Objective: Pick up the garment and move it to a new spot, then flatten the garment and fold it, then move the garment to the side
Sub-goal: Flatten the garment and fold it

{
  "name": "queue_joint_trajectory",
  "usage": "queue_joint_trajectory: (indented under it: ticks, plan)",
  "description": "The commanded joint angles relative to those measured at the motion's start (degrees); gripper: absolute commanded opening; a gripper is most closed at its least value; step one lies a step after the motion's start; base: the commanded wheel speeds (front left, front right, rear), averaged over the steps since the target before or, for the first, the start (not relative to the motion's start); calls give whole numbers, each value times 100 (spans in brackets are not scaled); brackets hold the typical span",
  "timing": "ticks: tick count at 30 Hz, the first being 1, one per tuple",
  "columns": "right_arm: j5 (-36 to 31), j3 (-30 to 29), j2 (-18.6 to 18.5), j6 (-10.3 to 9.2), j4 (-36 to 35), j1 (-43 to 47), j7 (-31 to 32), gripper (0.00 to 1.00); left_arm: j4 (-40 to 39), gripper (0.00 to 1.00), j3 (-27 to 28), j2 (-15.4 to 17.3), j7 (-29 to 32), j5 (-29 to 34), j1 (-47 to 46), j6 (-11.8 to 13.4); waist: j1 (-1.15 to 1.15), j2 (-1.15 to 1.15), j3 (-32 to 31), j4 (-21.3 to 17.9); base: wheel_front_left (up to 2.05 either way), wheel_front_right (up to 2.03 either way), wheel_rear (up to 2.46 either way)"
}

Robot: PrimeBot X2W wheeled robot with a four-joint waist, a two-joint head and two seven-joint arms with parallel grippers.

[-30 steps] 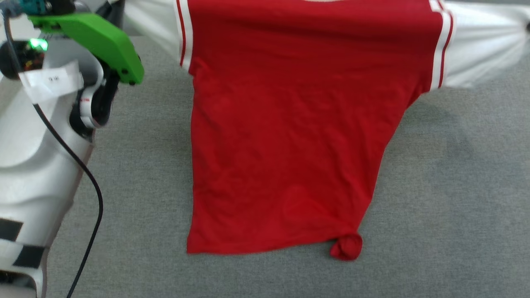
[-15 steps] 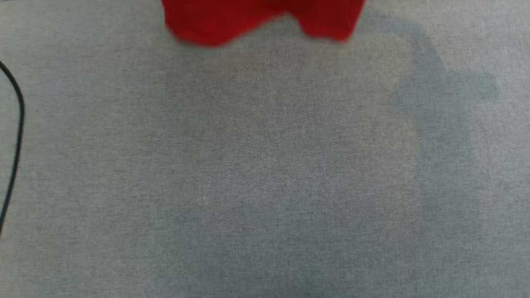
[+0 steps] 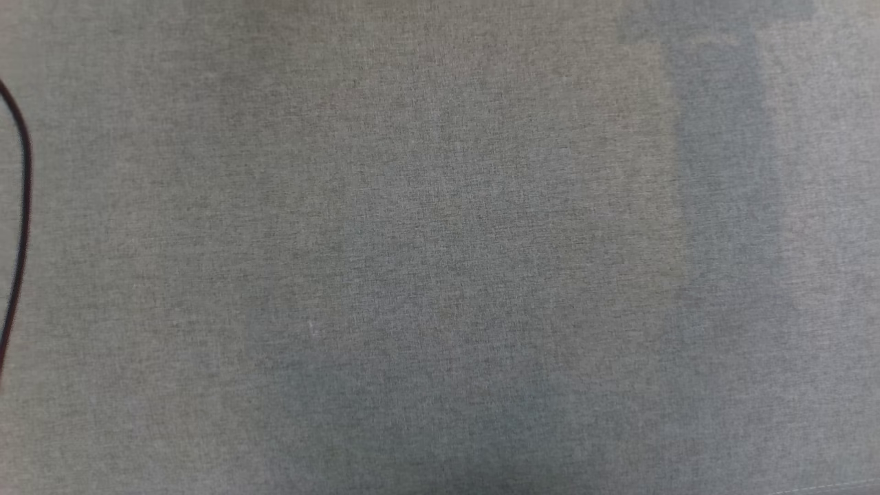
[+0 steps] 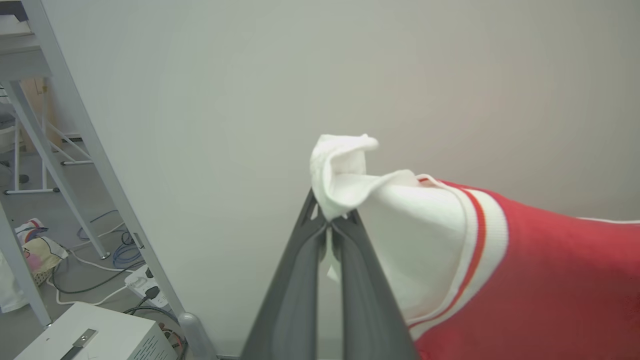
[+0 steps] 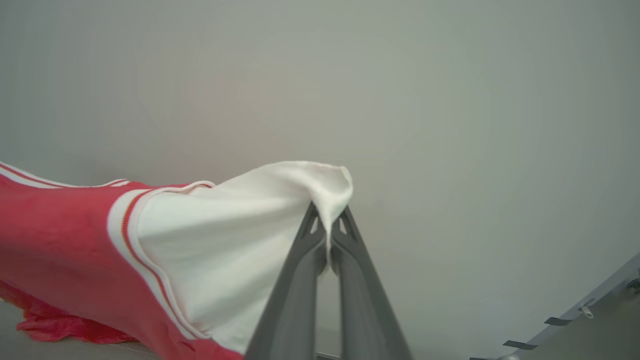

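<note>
In the left wrist view my left gripper (image 4: 330, 220) is shut on the white sleeve tip of the garment (image 4: 525, 280), whose red body with striped trim stretches off to the right. The right wrist view has my right gripper (image 5: 329, 220) shut on the other white sleeve of the garment (image 5: 65, 240), the red cloth running left and its lower part bunched on a surface at the bottom left. The garment hangs spread between the two grippers in front of a pale wall.
The head view looks down on grey fabric tabletop (image 3: 440, 247) with a black cable (image 3: 24, 206) at the left edge. Beside the left gripper stand a grey metal frame (image 4: 85, 140), floor cables (image 4: 100, 270) and a white box (image 4: 95, 335).
My arms have moved away with the garment: the red garment and the left arm slid out of the top of the view, leaving grey tabletop and the cable.
</note>
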Motion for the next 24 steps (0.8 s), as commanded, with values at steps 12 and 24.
queue_joint_trajectory:
  ticks: [12,24]
  plan:
    - [1374,1031,10,-8,198,1639,-636,0,542,0,202,-445,-550,-808,1858,-658,-1,0,-207,120,0,0,0]
    - [2391,1576,-680,-8,-904,4783,-1079,0,-81,0,253,-550,-990,-1185,4983,-902,-1,0,-1414,285,0,0,0]
